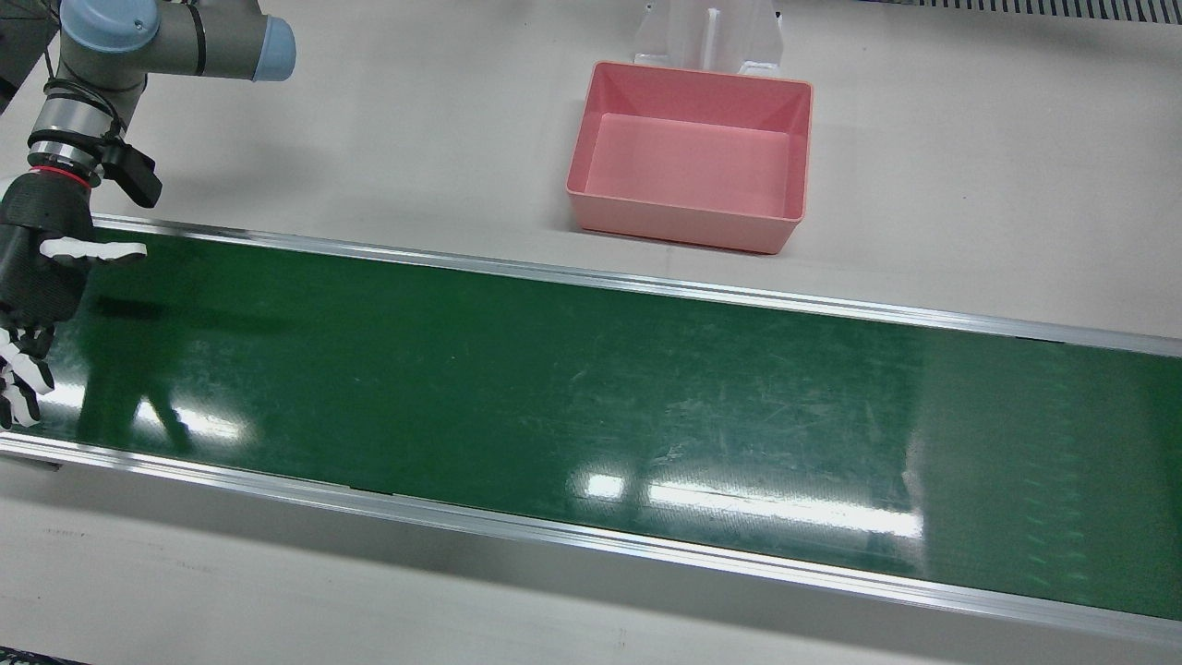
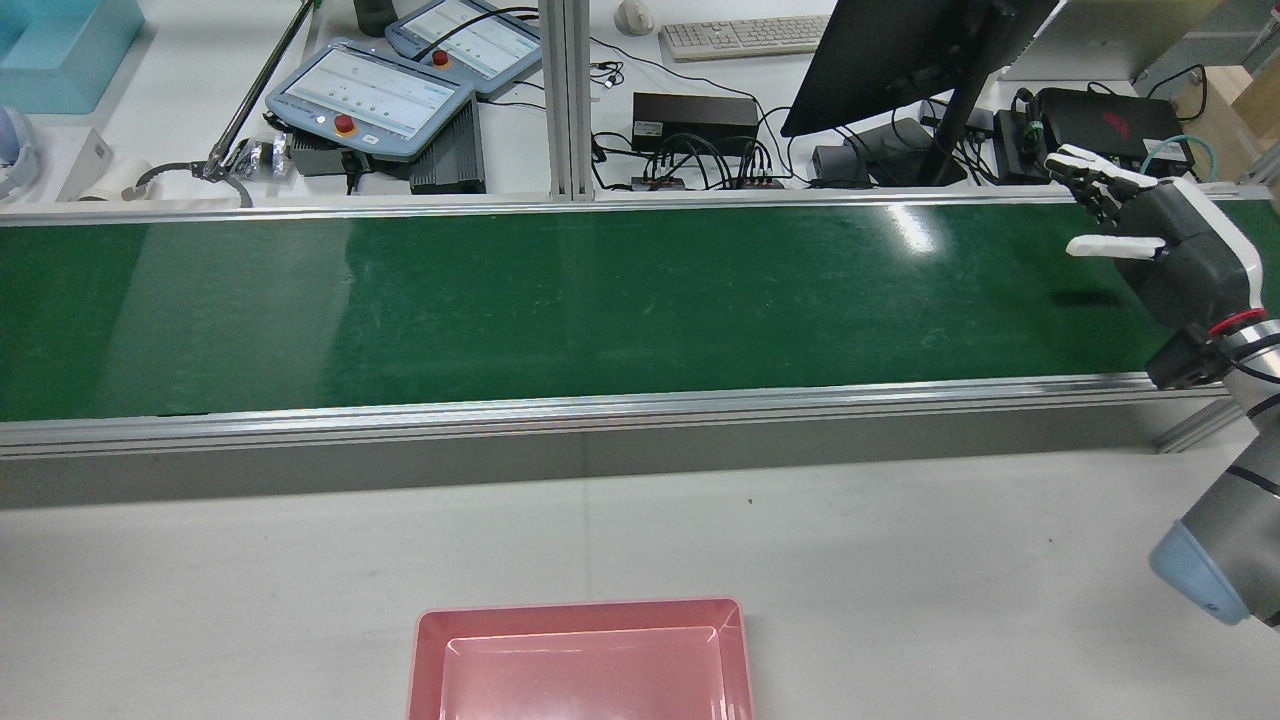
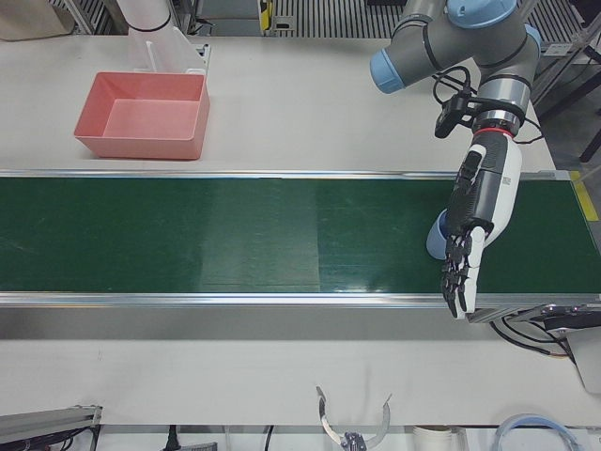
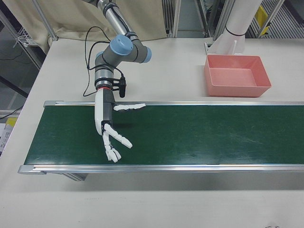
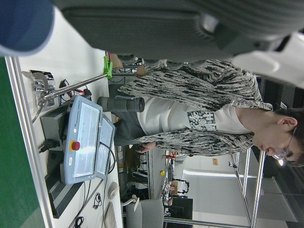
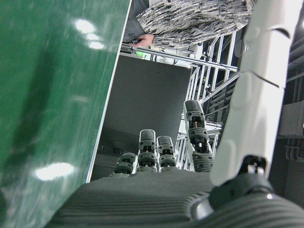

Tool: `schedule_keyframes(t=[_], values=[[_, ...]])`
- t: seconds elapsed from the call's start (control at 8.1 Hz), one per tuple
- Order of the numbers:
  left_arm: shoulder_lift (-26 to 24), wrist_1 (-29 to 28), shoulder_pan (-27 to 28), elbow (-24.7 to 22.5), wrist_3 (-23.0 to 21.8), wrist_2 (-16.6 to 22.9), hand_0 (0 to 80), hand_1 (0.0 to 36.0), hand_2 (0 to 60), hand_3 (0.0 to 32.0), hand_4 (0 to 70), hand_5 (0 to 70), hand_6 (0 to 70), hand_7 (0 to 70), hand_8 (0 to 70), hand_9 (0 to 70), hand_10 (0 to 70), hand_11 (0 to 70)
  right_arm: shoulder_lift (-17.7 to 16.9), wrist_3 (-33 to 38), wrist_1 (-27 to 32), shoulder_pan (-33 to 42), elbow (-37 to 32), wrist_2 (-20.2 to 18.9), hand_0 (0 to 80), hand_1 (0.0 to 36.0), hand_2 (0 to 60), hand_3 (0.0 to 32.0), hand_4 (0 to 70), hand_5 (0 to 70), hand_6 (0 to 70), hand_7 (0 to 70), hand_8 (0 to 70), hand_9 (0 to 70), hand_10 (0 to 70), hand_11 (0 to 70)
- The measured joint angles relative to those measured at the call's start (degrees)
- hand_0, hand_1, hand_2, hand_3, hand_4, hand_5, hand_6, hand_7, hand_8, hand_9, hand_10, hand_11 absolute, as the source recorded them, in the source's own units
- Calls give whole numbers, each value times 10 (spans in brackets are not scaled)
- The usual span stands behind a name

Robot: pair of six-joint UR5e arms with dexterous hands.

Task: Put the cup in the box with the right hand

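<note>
Right hand [image 4: 111,130]: fingers spread wide, thumb out to the side, holding nothing, poised above one end of the green conveyor belt [image 4: 199,135].
Box [image 4: 237,90]: pink, rectangular, open-topped, empty, on the pale bench [image 4: 166,66] beside the belt, well apart from this hand.
Cup [image 3: 436,237]: blue, on the belt's opposite end, mostly hidden behind the left hand [image 3: 474,221], whose fingers are straight and uncurled; contact cannot be told.
</note>
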Motion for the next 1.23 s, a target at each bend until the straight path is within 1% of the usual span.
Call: schedule_keyframes(t=[0.12, 0.25, 0.37, 0.49, 0.62, 0.74, 0.86, 0.99, 1.11, 1.23], values=[[0, 0, 0, 0, 0, 0, 0, 0, 0, 0, 0, 0, 0, 0, 0, 0, 0, 0, 1, 0, 0, -1, 0, 0, 552, 149, 40, 0, 152, 67, 58, 183, 106, 189, 38, 74], [0, 0, 0, 0, 0, 0, 0, 0, 0, 0, 0, 0, 0, 0, 0, 0, 0, 0, 4, -1, 0, -1, 0, 0, 565, 133, 0, 0, 190, 67, 59, 189, 107, 191, 37, 72], [0, 0, 0, 0, 0, 0, 0, 0, 0, 0, 0, 0, 0, 0, 0, 0, 0, 0, 12, -1, -2, -2, -2, 0, 552, 151, 42, 0, 180, 66, 60, 195, 107, 192, 33, 67], [0, 0, 0, 0, 0, 0, 0, 0, 0, 0, 0, 0, 0, 0, 0, 0, 0, 0, 25, -2, -9, -4, -4, -1, 563, 135, 0, 0, 211, 66, 60, 198, 107, 193, 32, 64], [0, 0, 0, 0, 0, 0, 0, 0, 0, 0, 0, 0, 0, 0, 0, 0, 0, 0, 34, -2, -15, -8, -5, -1, 563, 147, 22, 0, 198, 67, 60, 198, 108, 194, 31, 63], [0, 0, 0, 0, 0, 0, 0, 0, 0, 0, 0, 0, 0, 0, 0, 0, 0, 0, 40, -2, -20, -12, -6, -1, 550, 166, 67, 0, 172, 67, 61, 199, 108, 195, 31, 64], [0, 0, 0, 0, 0, 0, 0, 0, 0, 0, 0, 0, 0, 0, 0, 0, 0, 0, 44, -3, -22, -15, -7, -1, 569, 139, 0, 0, 208, 67, 61, 200, 109, 196, 32, 65], [0, 0, 0, 0, 0, 0, 0, 0, 0, 0, 0, 0, 0, 0, 0, 0, 0, 0, 45, -3, -22, -17, -10, 0, 560, 148, 23, 0, 192, 67, 61, 198, 109, 195, 33, 66], [0, 0, 0, 0, 0, 0, 0, 0, 0, 0, 0, 0, 0, 0, 0, 0, 0, 0, 45, -3, -23, -22, -12, 6, 539, 173, 94, 0, 151, 67, 60, 195, 108, 193, 33, 67], [0, 0, 0, 0, 0, 0, 0, 0, 0, 0, 0, 0, 0, 0, 0, 0, 0, 0, 45, -3, -23, -28, -12, 10, 558, 147, 23, 0, 184, 67, 60, 195, 107, 192, 31, 65]])
